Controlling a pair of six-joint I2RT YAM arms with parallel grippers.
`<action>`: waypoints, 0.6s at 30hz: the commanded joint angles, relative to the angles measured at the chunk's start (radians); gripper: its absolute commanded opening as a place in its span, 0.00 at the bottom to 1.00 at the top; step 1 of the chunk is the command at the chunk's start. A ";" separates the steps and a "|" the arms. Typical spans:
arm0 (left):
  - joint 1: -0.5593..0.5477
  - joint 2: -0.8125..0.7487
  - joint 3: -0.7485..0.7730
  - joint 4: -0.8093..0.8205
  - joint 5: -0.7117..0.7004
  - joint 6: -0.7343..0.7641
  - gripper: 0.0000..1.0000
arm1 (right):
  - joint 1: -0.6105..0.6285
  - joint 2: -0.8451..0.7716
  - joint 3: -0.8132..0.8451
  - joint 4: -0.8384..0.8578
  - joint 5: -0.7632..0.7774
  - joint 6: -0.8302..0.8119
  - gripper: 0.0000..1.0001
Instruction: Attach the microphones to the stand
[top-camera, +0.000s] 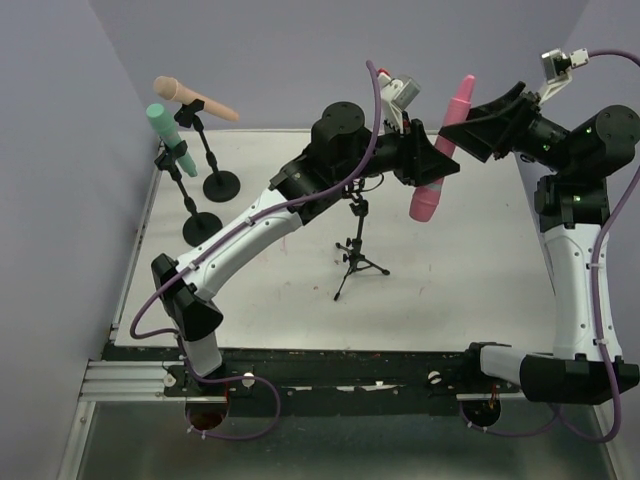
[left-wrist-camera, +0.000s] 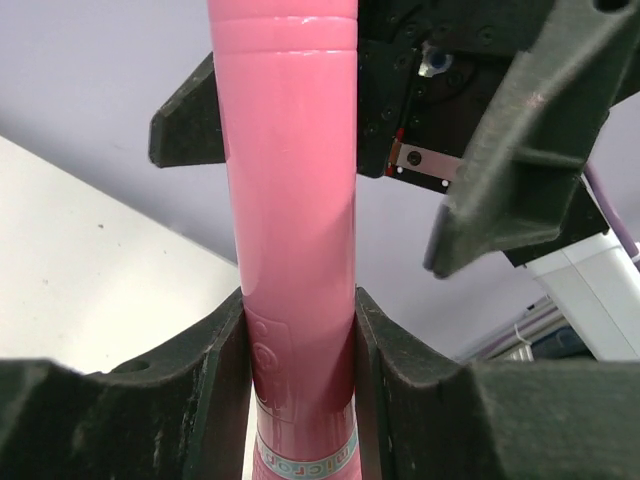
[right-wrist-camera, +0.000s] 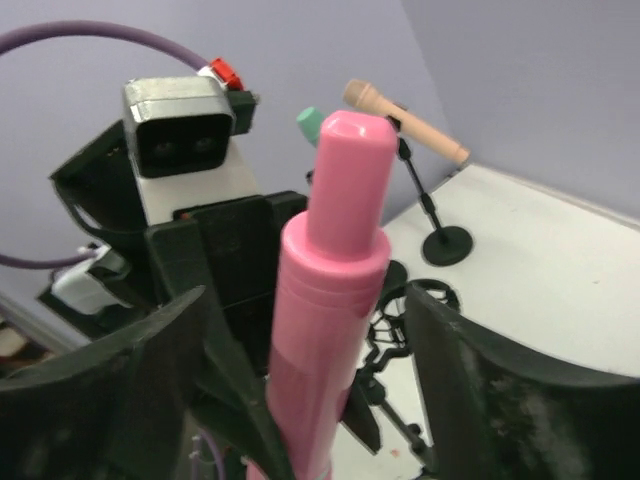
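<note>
Over the surface (top-camera: 450, 300), left claw (top-camera: 432, 165) clamps the pink microphone (top-camera: 427, 198); right claw (top-camera: 480, 120) stands open around it. Advise aligning handle to tripod stand (top-camera: 358, 250).

The pink microphone (top-camera: 440, 160) is off the tabletop, right of centre. It stands steeply tilted, with its slimmer end uppermost and its thicker, rounded end low. The jaws of the left gripper (left-wrist-camera: 300, 340) pinch its glossy body on both sides (a printed band shows just below the grip).

The peach-tan microphone (top-camera: 195, 98) sits on a black round-based stand (top-camera: 221, 185) at the far left, lying nearly level with its head pointing left. The mint-teal microphone (top-camera: 168, 138) is just beside it on the nearer round-based stand (top-camera: 202, 228), slanted with its head up. A small black tripod stand (top-camera: 357, 250) stands upright mid-tabletop.
</note>
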 joint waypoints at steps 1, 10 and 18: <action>0.047 -0.099 -0.014 -0.062 0.091 -0.026 0.04 | -0.004 -0.048 -0.019 -0.059 -0.100 -0.165 0.97; 0.211 -0.367 -0.143 -0.371 0.301 0.082 0.02 | -0.003 -0.076 -0.013 -0.207 -0.326 -0.453 1.00; 0.227 -0.611 -0.363 -0.755 0.420 0.302 0.02 | -0.003 -0.053 0.054 -0.969 -0.228 -1.416 1.00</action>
